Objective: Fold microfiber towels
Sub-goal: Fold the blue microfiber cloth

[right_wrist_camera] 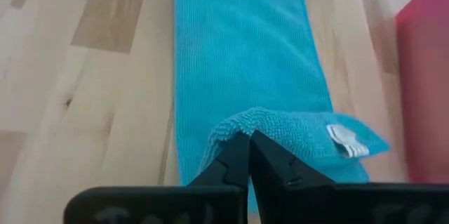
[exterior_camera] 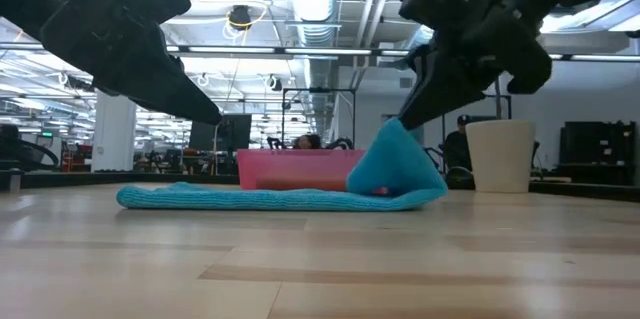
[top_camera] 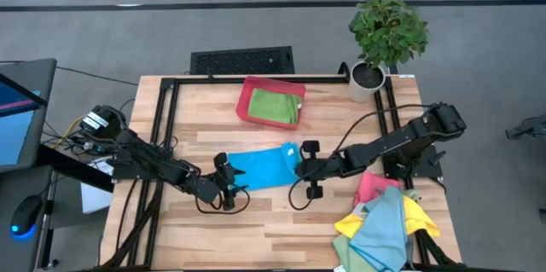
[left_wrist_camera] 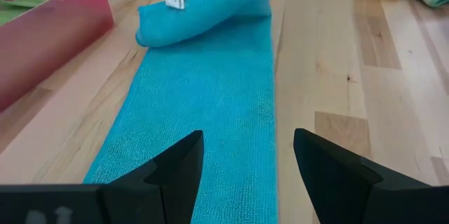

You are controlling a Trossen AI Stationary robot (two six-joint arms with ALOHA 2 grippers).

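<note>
A light blue microfiber towel lies on the table's middle as a long folded strip. It also shows in the low view. My right gripper is shut on the towel's right end, which is raised and curled back over the strip. My left gripper is open and hangs just above the strip's left end, touching nothing. A green towel lies in the red tray. My right gripper pinches the blue towel's right end at its edge between its two fingertips; one layer or several, I cannot tell. The fingers slant down from the table's right side. The held end stands up as a peak, and the rest of the strip lies flat on the table.
A loose pile of pink, yellow, light blue and green towels lies at the near right corner. A potted plant stands at the far right corner. The red tray stands at the far middle. Bare wood shows near the front edge.
</note>
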